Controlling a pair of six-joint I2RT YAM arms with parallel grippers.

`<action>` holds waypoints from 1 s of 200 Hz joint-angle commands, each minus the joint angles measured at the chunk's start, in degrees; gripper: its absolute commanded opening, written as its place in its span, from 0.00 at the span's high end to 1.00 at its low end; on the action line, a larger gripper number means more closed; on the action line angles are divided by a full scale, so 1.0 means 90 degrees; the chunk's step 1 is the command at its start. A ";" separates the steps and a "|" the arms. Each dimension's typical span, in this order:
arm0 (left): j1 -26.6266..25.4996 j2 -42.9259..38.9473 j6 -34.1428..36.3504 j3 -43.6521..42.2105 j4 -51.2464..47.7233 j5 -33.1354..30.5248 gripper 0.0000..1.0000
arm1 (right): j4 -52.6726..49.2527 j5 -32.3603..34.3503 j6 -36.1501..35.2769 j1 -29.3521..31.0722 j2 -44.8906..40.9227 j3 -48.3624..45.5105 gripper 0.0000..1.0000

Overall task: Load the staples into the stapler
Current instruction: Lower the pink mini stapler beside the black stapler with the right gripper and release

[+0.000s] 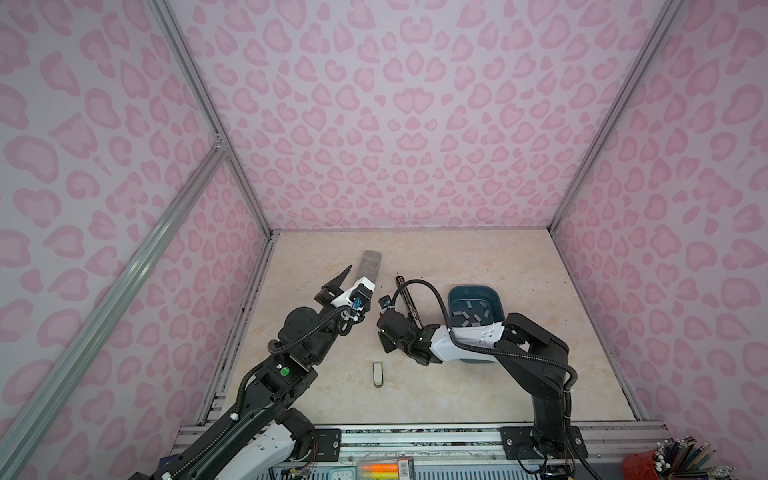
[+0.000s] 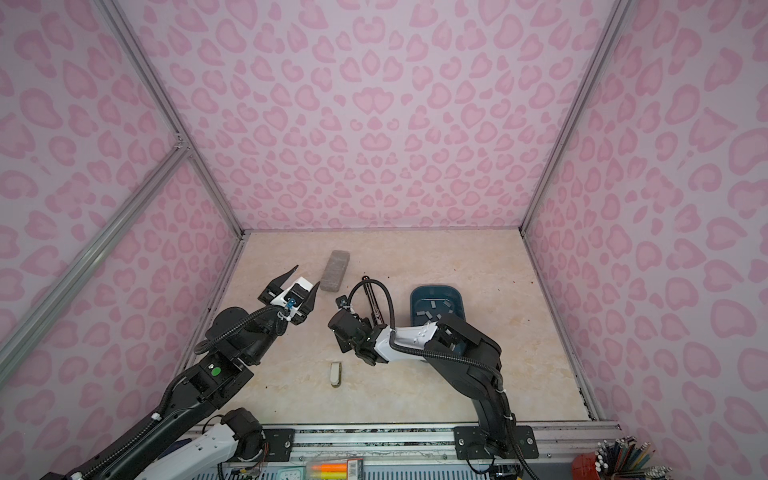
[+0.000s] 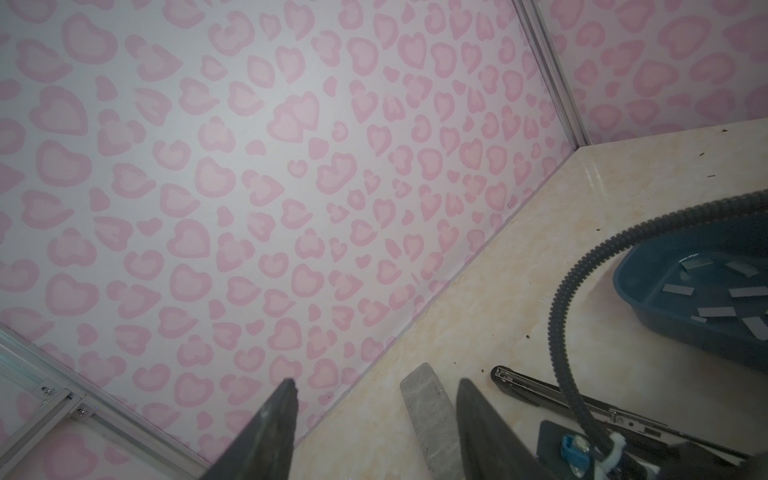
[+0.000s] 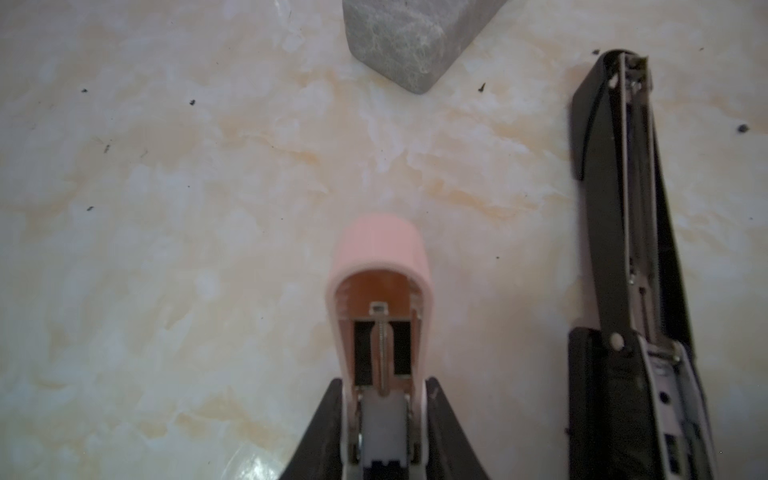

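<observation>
Left pincer [image 3: 375, 390] hovers spread, tilted upward; right pincer [image 4: 382, 387], angled downward, pinches pink stapler [image 4: 380, 245].

robot test cell: pink-patterned walls [image 1: 395, 124], aluminium frame [image 1: 199, 89].

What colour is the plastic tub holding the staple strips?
Dark teal-blue; the oval plastic tub, flat grey staple strips inside, shows best in the left wrist view.
</observation>
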 commanded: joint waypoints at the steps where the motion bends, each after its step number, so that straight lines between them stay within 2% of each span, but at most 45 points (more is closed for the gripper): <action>1: 0.0000 -0.0002 0.0001 0.0085 0.0122 0.0051 0.38 | -0.0153 0.0256 0.0139 -0.0018 0.0167 0.0099 0.95; 66: -0.0001 -0.0115 0.0010 0.0012 0.0214 0.0120 0.38 | -0.0094 0.0278 0.0284 -0.0240 0.0384 0.0072 0.89; 84: 0.0000 -0.0076 0.0001 0.0065 0.0111 0.0128 0.38 | 0.0040 0.0241 0.0326 -0.0275 0.0349 -0.0018 0.83; 113: 0.0000 -0.0085 0.0015 0.0017 0.0195 0.0016 0.36 | 0.0148 0.0276 0.0306 -0.0268 0.0170 -0.0183 0.65; 129: 0.0005 -0.0023 -0.0032 0.0077 0.0075 0.0059 0.36 | 0.0300 0.0245 0.0226 -0.0261 -0.0007 -0.0326 0.60; 159: 0.0003 0.0063 -0.0253 0.0170 0.0086 0.0140 0.28 | 0.0410 0.0288 0.0015 -0.0236 -0.0358 -0.0555 0.47; 162: 0.0000 0.0077 -0.0254 0.0175 0.0082 0.0146 0.21 | 0.0428 0.0297 0.0010 -0.0227 -0.0397 -0.0587 0.46; 164: -0.0001 0.0087 -0.0253 0.0189 0.0074 0.0154 0.07 | 0.0439 0.0298 0.0005 -0.0225 -0.0425 -0.0602 0.46; 166: -0.0001 0.0096 -0.0243 0.0198 0.0062 0.0168 0.00 | 0.0446 0.0298 0.0000 -0.0231 -0.0446 -0.0614 0.45; 183: -0.0001 0.0159 -0.0052 0.0293 -0.0211 0.0367 0.02 | 0.0559 0.0288 -0.0066 -0.0221 -0.0688 -0.0795 0.43; 200: 0.0008 0.0223 -0.0137 0.0330 -0.0188 0.0242 0.02 | 0.0551 0.0311 -0.0150 -0.0226 -0.0968 -0.0949 0.42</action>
